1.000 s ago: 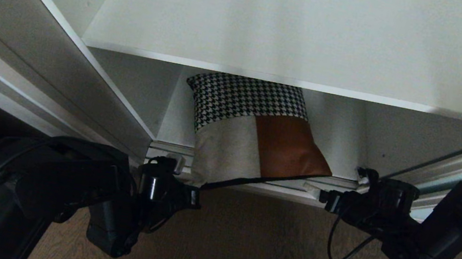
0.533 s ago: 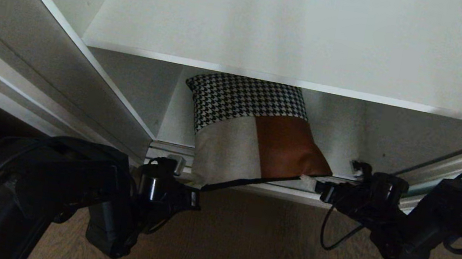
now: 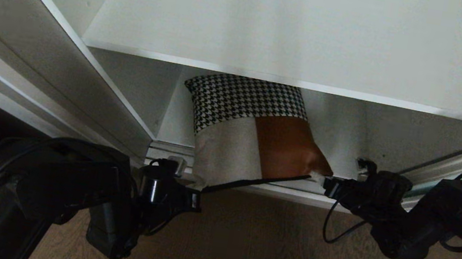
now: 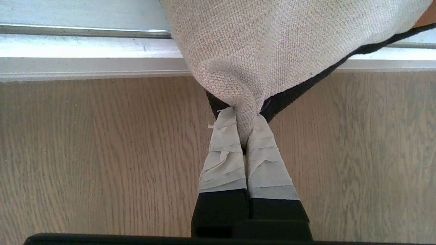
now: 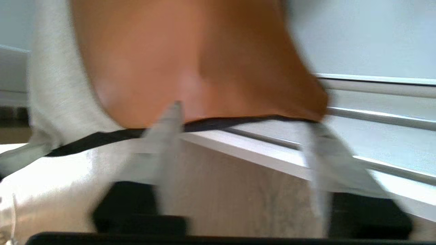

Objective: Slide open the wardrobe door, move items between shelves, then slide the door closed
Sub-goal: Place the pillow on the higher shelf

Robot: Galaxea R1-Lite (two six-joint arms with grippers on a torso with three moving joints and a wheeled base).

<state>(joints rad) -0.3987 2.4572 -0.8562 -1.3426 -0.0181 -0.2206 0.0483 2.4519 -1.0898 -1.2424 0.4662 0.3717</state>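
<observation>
Head view: cushion, not clothes. Houndstooth top, cream and rust-orange panels, black trim, sitting on the lower shelf under the upper shelf, front edge overhanging onto the door track. Back edge hidden by upper shelf. Left gripper at the cream corner, right gripper at the orange corner.

Left wrist view: left gripper jaws pinched tight on cream corner, wood floor below.

Right wrist view: blurred; right gripper jaws apart either side of the orange corner, grip can't tell.

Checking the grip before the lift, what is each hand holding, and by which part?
Left hand pinches the cushion's beige corner. Right hand, fingers apart around the brown corner, holds nothing yet.
</observation>
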